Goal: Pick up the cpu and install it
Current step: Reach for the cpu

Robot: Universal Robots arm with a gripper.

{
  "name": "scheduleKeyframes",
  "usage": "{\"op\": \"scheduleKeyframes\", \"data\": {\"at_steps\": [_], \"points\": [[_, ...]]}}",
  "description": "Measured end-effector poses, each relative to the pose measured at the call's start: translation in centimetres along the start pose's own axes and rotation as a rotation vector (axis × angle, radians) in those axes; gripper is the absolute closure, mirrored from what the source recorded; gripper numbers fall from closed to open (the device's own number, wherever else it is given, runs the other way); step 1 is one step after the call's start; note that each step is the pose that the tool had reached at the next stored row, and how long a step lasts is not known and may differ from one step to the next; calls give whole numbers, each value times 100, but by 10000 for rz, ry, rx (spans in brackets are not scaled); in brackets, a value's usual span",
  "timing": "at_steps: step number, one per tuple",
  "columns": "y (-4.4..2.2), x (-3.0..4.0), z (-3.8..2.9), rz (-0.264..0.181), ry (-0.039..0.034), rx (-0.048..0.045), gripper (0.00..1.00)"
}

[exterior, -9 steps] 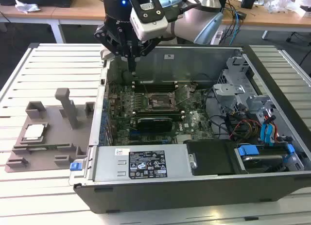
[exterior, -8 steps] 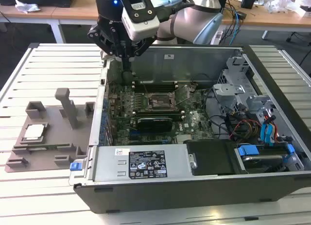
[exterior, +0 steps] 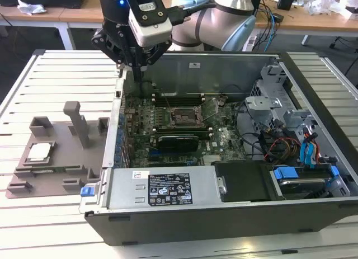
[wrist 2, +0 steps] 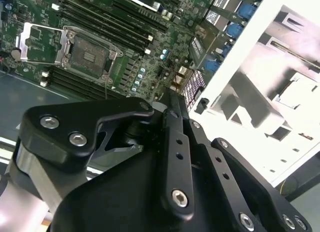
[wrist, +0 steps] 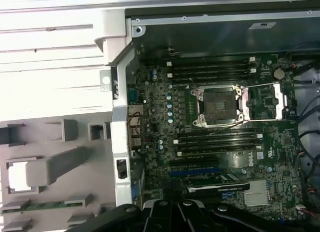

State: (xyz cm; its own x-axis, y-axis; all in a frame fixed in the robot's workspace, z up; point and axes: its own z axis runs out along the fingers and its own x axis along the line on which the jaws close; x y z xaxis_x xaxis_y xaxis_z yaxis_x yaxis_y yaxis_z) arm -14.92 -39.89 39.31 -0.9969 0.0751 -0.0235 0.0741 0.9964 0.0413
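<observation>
Gripper hovering empty over case edge w/ jaws pinched narrow, and I'm reading cpu as sitting on tray, socket lying open for it.

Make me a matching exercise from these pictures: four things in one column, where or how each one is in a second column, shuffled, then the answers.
Things:
1. cpu
2. socket
3. gripper
4. expansion card

Place or state:
A. hangs above the computer case at its edge on the exterior view's left
B. long and black, on the motherboard beside the socket
C. lies in the grey tray outside the case
D. empty and open

Pairs: 1-C, 2-D, 3-A, 4-B
</observation>
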Motion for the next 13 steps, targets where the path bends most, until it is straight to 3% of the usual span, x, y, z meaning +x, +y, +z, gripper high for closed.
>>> {"op": "scheduleKeyframes", "data": {"at_steps": [13], "points": [[-27, 364, -9, 0, -2, 20, 89]]}}
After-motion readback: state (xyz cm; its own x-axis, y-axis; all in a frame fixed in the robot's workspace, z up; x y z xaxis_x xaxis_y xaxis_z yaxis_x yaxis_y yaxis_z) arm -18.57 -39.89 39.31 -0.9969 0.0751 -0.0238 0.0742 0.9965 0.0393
